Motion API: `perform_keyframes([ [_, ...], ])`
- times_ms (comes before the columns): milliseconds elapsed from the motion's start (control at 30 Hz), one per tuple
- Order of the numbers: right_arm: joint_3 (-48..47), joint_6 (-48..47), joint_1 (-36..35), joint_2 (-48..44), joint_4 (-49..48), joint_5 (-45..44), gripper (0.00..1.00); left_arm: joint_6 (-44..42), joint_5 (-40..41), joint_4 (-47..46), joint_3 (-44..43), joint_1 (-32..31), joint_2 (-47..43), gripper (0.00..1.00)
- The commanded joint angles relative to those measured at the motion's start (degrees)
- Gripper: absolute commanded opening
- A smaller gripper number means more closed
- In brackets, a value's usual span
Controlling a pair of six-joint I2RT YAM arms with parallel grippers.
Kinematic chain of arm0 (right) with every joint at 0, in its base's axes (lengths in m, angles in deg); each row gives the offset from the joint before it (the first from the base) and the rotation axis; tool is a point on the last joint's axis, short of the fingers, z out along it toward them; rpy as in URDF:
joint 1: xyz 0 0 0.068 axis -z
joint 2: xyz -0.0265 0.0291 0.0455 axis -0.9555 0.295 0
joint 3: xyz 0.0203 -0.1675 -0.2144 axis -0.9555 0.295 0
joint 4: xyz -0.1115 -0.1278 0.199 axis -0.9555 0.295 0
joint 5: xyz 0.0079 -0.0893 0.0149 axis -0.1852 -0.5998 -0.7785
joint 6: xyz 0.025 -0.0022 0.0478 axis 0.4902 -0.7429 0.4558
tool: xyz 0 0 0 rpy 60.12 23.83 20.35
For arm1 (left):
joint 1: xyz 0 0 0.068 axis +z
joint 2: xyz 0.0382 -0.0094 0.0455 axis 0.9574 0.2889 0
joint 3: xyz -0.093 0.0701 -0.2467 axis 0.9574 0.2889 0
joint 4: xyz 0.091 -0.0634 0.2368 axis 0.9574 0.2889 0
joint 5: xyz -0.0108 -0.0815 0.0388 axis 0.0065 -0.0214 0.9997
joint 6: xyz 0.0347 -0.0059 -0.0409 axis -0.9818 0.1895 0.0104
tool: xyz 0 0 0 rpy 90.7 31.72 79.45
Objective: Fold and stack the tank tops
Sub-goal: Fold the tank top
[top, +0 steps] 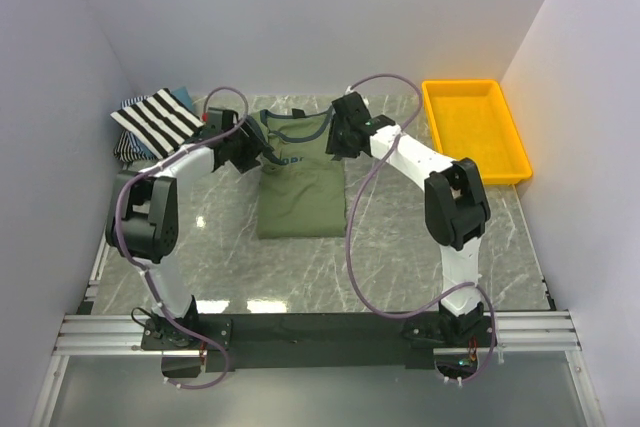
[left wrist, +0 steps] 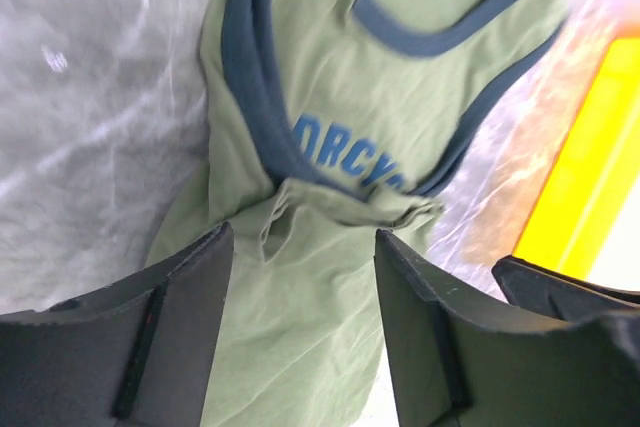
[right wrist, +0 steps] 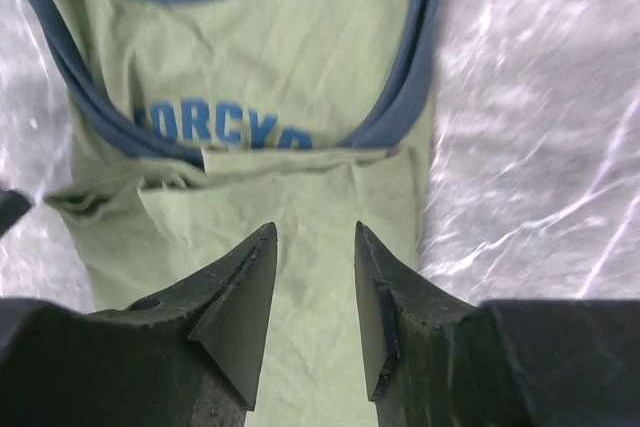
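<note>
Marble table [top: 420, 247] | olive-green tank top [top: 300, 192], hem doubled up to print | left pincer [left wrist: 305, 235], right pincer [right wrist: 315, 231] released, empty | likely next: regrasp fold, halve again, stack.

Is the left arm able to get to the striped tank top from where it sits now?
Probably yes. The striped tank top lies close by the left end effector, which hangs open and empty over the olive-green tank top; nothing stands between them.

The olive-green tank top [right wrist: 300, 77] bears blue print reading "ORCYC", its ends hidden.
</note>
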Motion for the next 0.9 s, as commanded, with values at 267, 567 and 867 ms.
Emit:
perform_keyframes([
  [267,16.5,1.5,-1.8,-14.6,-6.3,-0.8,0.45,-0.6,2.9,2.3,5.7,0.9,-14.5,0.32],
  [567,26.9,4.6,-7.5,-19.0,-11.0,2.2,0.43,-1.6,-3.0,1.7,2.3,-1.6,-4.4,0.01],
  [867,33.7,7.7,-11.0,-17.9,-15.1,4.0,0.42,-3.6,-5.0,2.6,-7.6,-2.8,6.5,0.01],
])
